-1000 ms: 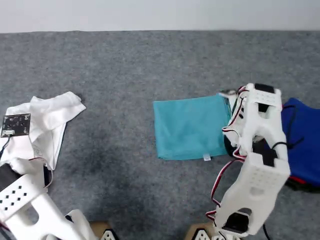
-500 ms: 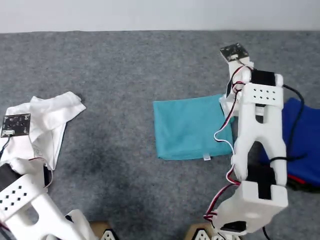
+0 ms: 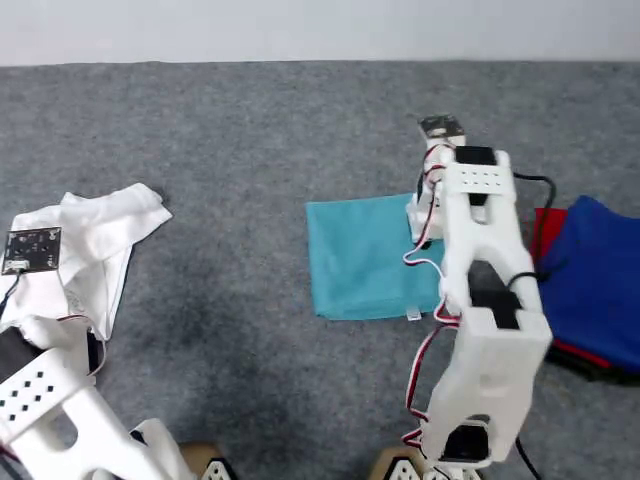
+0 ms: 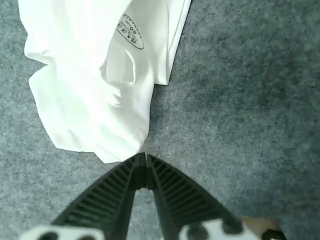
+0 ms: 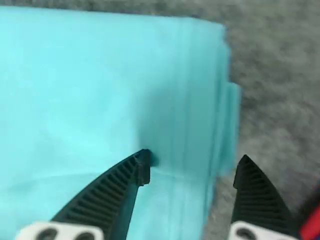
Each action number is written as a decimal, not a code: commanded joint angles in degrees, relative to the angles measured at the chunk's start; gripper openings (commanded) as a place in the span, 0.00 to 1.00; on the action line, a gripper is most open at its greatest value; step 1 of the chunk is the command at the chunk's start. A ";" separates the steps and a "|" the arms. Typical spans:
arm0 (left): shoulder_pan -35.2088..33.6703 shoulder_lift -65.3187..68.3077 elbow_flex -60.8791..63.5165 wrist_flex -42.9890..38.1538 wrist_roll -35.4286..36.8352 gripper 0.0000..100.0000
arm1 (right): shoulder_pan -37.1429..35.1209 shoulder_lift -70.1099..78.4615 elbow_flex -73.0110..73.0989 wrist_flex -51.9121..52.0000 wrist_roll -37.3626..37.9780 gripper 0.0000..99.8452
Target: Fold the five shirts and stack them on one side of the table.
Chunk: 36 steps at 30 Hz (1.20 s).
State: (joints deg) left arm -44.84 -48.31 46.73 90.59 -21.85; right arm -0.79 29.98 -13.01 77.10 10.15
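Observation:
A folded teal shirt (image 3: 365,258) lies flat in the middle of the table. My right arm (image 3: 480,200) stands over its right edge. In the right wrist view my right gripper (image 5: 195,170) is open low over the teal shirt (image 5: 90,95), with the layered folded edge between its fingers. A crumpled white shirt (image 3: 95,240) lies at the far left. My left gripper (image 4: 145,159) is shut, its tips at the rim of the white shirt (image 4: 95,75). A blue shirt (image 3: 595,275) rests on a red one (image 3: 547,222) at the right.
Grey carpet-like cloth (image 3: 230,140) covers the table. My left arm (image 3: 50,400) fills the near left corner. Open carpet lies between the white and teal shirts and along the far side.
My right arm swung left from the blue shirt to the teal shirt's right edge, uncovering the red shirt. The left arm and the white shirt stayed still.

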 commanded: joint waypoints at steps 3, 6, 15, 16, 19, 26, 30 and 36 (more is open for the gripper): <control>0.00 -0.88 -0.40 0.44 0.70 0.00 | -1.27 6.73 -7.03 -0.13 -0.53 0.28; 0.00 -0.88 -0.40 0.44 0.70 0.00 | -1.01 9.89 -8.88 0.92 -0.53 0.24; 0.00 -0.88 -0.31 0.44 0.70 0.00 | -0.84 11.91 -15.74 9.54 0.09 0.01; 0.00 -0.88 -0.31 0.44 0.70 0.00 | -0.84 11.21 -16.35 10.77 1.05 0.01; 0.00 -0.88 -0.31 0.53 0.70 0.00 | -0.40 8.92 -17.41 13.32 8.88 0.01; 0.00 -0.88 -0.31 0.53 0.70 0.00 | 1.80 4.70 -17.49 6.55 32.79 0.01; 0.00 -0.88 -0.31 0.53 0.70 0.00 | 1.36 4.26 -17.49 -0.40 45.63 0.01; 0.00 -0.88 -0.13 0.53 0.70 0.00 | -2.59 4.26 -17.49 -9.45 57.49 0.01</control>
State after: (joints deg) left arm -44.84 -48.31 46.73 90.59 -21.58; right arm -0.97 38.86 -28.40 71.91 63.08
